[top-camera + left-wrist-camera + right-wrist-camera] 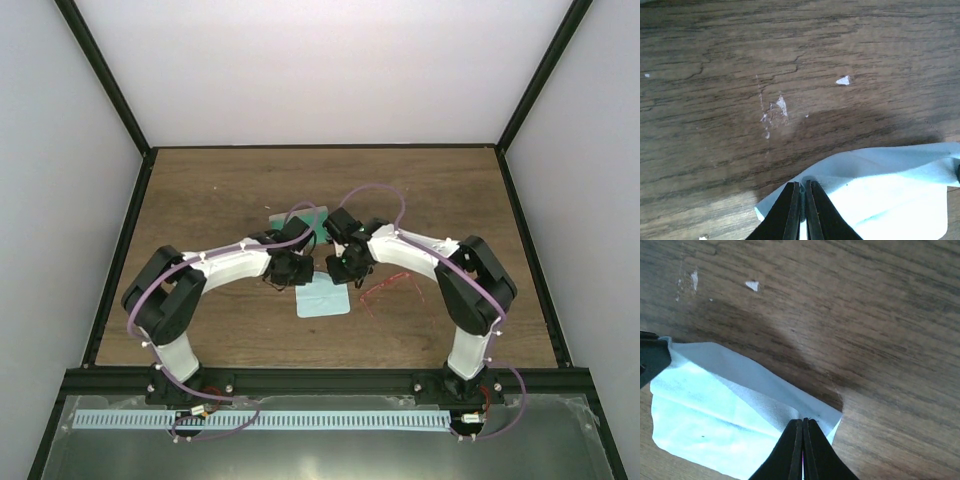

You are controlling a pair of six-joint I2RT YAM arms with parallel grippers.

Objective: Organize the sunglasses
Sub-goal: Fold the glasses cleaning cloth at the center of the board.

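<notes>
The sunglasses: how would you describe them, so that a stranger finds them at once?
On the brown wooden table, look just right of the light-blue cloth, beside the right arm. The sunglasses lie there, the only thing with a thin red wire frame.

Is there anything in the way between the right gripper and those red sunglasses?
Nothing visible. The sunglasses lie on bare table just to the right of the right gripper. But that gripper, like the left gripper, is shut on the cloth, so it is not free.
</notes>
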